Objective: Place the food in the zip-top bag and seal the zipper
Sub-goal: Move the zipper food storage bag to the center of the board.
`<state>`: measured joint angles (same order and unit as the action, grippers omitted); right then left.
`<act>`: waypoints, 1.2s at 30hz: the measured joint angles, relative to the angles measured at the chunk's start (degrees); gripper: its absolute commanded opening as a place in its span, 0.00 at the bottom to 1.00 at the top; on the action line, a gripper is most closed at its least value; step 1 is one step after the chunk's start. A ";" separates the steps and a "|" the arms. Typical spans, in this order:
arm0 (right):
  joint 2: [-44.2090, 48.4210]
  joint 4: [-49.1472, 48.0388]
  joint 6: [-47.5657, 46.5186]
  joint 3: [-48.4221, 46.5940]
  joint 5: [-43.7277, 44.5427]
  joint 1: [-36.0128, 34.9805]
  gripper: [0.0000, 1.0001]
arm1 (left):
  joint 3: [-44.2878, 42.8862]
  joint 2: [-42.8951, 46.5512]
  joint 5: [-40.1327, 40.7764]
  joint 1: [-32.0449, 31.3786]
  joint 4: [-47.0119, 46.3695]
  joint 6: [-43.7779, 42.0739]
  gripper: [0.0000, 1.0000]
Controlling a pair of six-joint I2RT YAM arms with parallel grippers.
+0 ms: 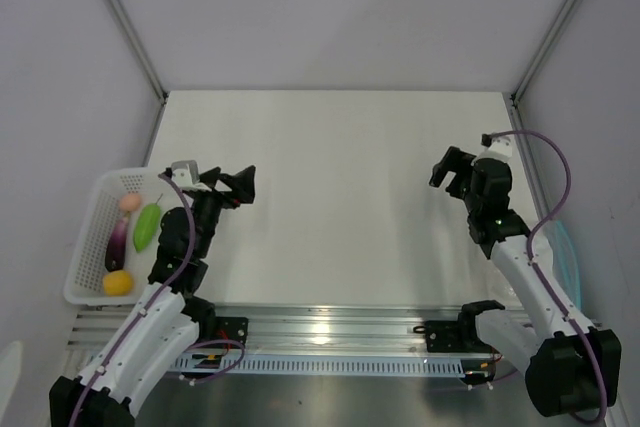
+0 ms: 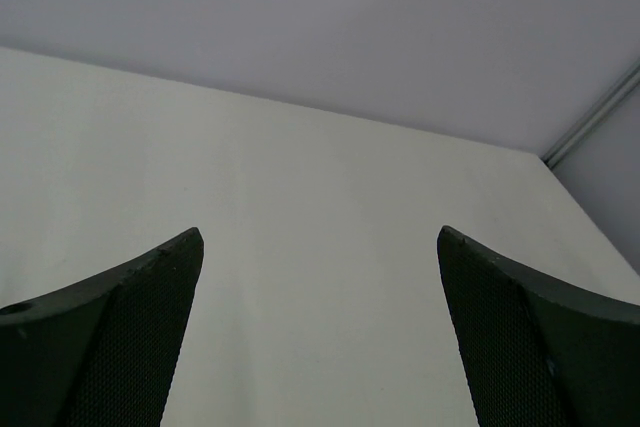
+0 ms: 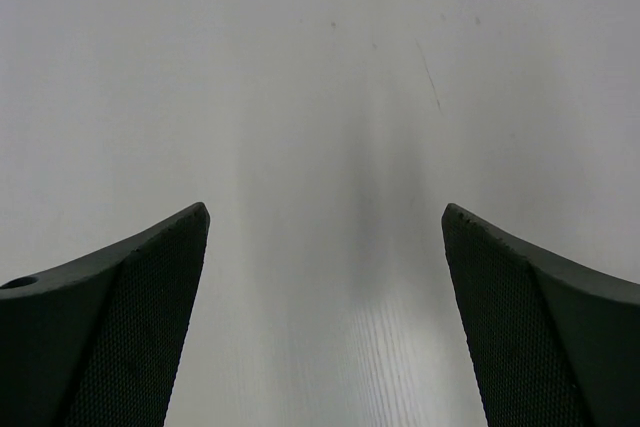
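**Top view.** You are seeing the zip-top bag (image 1: 563,247) only in part. It is lying on the outer side of your right gripper (image 1: 447,175), back toward that arm's base, and the arm and its cable are covering much of it. The clear film is barely showing against the white table (image 1: 340,147). The zipper (image 1: 573,262) is reading as a thin, pale teal curve, and you cannot tell whether it is closed.

The food is sitting in a white perforated basket (image 1: 85,247) on the outer side of your left gripper (image 1: 245,185), behind its fingertips. In it are four smooth pieces:
- a pink round piece (image 1: 128,203)
- a green oblong piece (image 1: 147,227)
- a purple elongated piece (image 1: 117,242)
- a yellow piece (image 1: 118,283), lying nearest the arm's base

**Wrist views.** The lower frame edge is cutting off both pairs of fingers (image 2: 120,337). They are appearing as dark wedges with finely meshed inner faces, and only matte table is showing between them.

Both grippers are standing spread wide over the table — neither is pinching anything.
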<state>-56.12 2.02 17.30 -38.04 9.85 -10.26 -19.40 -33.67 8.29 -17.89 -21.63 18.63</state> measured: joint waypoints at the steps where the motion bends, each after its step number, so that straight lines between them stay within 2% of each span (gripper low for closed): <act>1: 0.48 1.84 1.07 -0.24 -0.04 0.92 0.99 | -0.48 -0.09 -0.57 -0.04 0.72 1.49 1.00; 4: -1.09 10.27 4.28 -4.11 2.86 4.11 0.99 | -1.77 -1.07 -3.45 -0.92 3.32 4.48 1.00; 8: -6.16 19.69 7.56 -10.75 9.11 8.68 0.99 | -6.25 -5.38 -11.13 -2.62 7.54 4.83 0.99; 12: -6.84 25.86 10.14 -11.02 14.43 11.98 0.99 | -10.43 -9.55 -17.42 -6.05 10.32 3.56 0.99; 17: -6.84 30.05 13.60 -9.88 19.34 15.13 0.99 | -10.86 -7.93 -20.48 -10.29 11.52 2.58 0.99; 26: -6.08 30.25 15.28 -2.32 15.63 25.05 0.99 | -16.61 -6.88 -18.21 -10.38 25.05 9.03 1.00; 32: -8.33 27.47 13.92 -0.07 7.34 24.96 0.99 | -13.68 -2.45 -18.56 -10.36 25.42 12.66 1.00; 36: -11.69 25.20 13.73 0.87 2.75 21.09 0.99 | -13.68 -1.40 -18.60 -10.36 25.75 13.42 1.00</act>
<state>-67.81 27.22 31.03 -37.17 12.60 10.83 -33.08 -35.07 -10.31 -28.25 4.12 32.05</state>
